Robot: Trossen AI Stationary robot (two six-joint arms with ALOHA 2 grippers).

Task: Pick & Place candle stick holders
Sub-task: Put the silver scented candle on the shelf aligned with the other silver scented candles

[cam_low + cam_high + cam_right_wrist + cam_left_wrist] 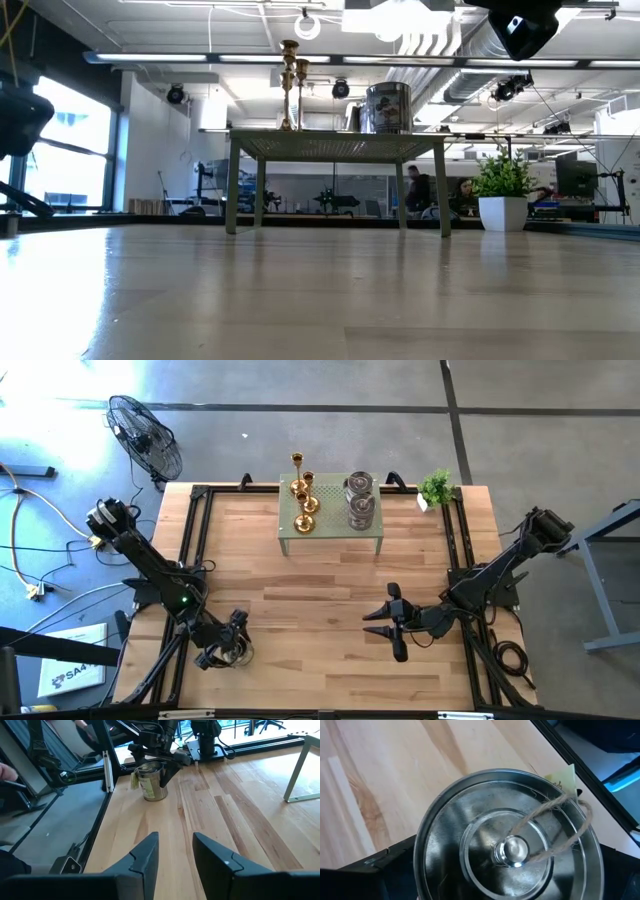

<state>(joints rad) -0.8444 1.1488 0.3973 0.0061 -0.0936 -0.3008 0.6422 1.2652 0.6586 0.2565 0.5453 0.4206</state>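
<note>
Left end effector [152, 762] is open around a silver jar holder [151, 782] on the table [240, 820]; right end effector [175, 852] hovers half open, empty.

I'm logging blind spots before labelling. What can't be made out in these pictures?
High view: the left claw hides the silver jar beneath it.
Low view: the gold holders overlap, so their count is unclear.
Left wrist view: the jar's rim covers most of its tag.

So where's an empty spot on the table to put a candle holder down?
The widest bare wood lies in the middle, between the green stand and the two claws. The left claw, near the table's left front corner, is around a silver jar; the right claw sits open right of centre. The stand top is crowded with gold holders and silver jars.
</note>
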